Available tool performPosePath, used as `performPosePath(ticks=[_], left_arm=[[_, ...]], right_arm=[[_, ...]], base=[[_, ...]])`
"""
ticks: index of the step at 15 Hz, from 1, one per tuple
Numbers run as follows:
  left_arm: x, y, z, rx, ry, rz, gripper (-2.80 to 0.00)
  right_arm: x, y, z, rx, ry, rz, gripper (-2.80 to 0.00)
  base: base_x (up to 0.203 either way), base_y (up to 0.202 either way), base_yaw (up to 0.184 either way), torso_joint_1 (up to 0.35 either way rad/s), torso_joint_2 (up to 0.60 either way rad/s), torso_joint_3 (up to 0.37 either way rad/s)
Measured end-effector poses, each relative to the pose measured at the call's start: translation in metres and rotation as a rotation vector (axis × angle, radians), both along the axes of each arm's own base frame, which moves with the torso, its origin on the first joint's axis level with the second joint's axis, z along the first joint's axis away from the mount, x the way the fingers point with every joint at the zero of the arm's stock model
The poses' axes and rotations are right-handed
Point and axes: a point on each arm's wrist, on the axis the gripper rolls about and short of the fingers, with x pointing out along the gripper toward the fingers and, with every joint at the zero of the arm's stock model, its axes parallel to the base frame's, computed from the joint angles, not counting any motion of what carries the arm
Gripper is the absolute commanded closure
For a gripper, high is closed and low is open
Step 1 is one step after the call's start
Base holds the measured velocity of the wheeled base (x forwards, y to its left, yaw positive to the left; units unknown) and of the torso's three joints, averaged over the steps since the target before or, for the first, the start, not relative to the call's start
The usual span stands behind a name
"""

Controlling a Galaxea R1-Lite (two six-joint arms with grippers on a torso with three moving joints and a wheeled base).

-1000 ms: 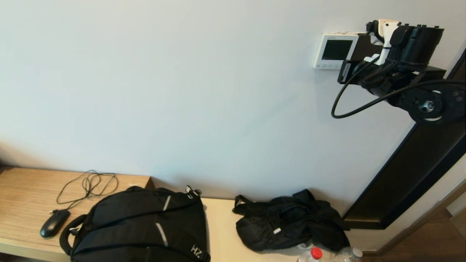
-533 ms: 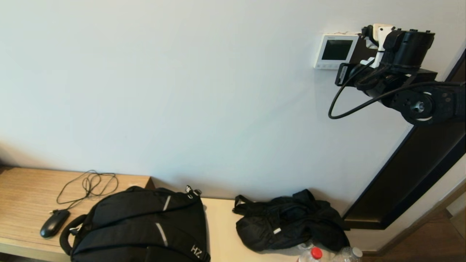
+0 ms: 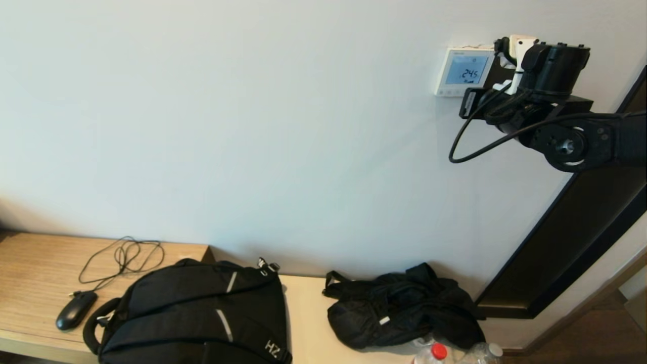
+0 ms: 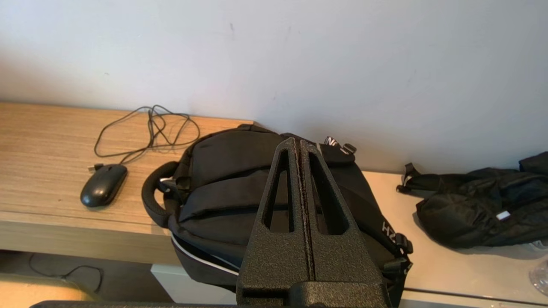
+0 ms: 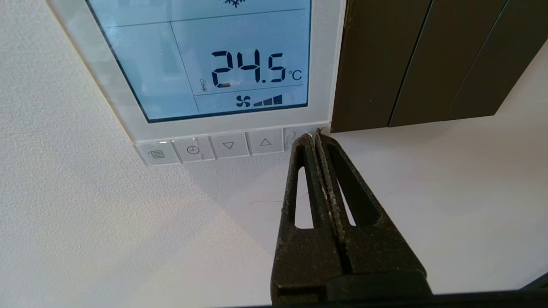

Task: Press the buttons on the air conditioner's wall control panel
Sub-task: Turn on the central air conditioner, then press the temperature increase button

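White wall point(image 3: 252, 126) fills most of the head view, and a low wooden shelf point(image 3: 35, 263) runs along its foot. High on the right of the wall hangs the control panel point(image 3: 464, 72). Its screen point(image 5: 205, 60) is lit pale blue and reads 24.5 °C, with a small fan sign under the number. A row of buttons point(image 5: 229, 145) sits along the bottom edge of the panel. The right gripper point(image 5: 315, 136) has its two fingers pressed together, holding nothing. Their tips touch the last button at the right end of the row, next to a dark brown frame point(image 5: 385, 64). The left gripper point(image 4: 299, 143) is also squeezed together and hangs above a black backpack point(image 4: 239, 192) on the shelf. A black mouse point(image 3: 76, 309) with a tangled cord lies at the left. A crumpled black bag point(image 3: 404, 313) lies to the right.
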Motion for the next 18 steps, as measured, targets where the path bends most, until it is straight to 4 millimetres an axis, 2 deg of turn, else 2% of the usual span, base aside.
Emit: performPosePath(ticks=[5,10,14,18], left_arm=[[0.0,0.0,0.0,0.0,-0.001,0.0,0.0],[0.0,0.0,0.0,0.0,0.0,0.0,0.0],[0.0,0.0,0.0,0.0,0.0,0.0,0.0],[0.0,0.0,0.0,0.0,0.0,0.0,0.0]], right_arm=[[0.001,0.002,-0.001,0.002,0.0,0.003,0.0],[-0.011,0.006,0.005,0.004,-0.008,0.018,0.0],[-0.017,0.018,0.008,0.006,-0.015,0.044,0.0],[-0.013,0.024,0.005,0.005,-0.011,0.047,0.0]], base=[[0.0,0.0,0.0,0.0,0.0,0.0],[0.0,0.0,0.0,0.0,0.0,0.0],[0.0,0.0,0.0,0.0,0.0,0.0],[0.0,0.0,0.0,0.0,0.0,0.0]])
